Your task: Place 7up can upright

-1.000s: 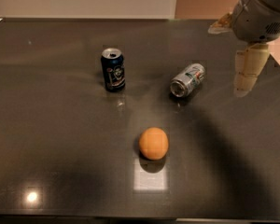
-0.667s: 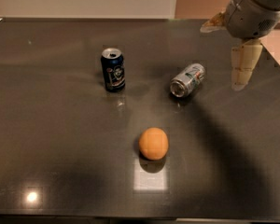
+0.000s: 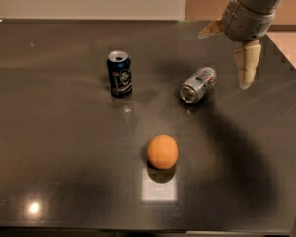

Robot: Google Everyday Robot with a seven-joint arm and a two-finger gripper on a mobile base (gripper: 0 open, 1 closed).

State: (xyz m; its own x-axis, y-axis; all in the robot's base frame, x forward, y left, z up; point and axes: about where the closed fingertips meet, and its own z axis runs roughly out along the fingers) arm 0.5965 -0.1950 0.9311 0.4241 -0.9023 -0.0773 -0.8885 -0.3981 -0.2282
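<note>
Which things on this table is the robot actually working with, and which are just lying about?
For the job: silver-white aluminium 7up can with green marks, lying on its side; two-finger gripper, open and empty, hovering to its right.
Just lying about: dark blue drink can, standing upright; round orange fruit, nearer the camera; the dark table under them.

Dark table (image 3: 49, 147), upright blue can (image 3: 120, 74), 7up can (image 3: 199, 85) on its side, orange (image 3: 162, 151), jaws above far right.
</note>
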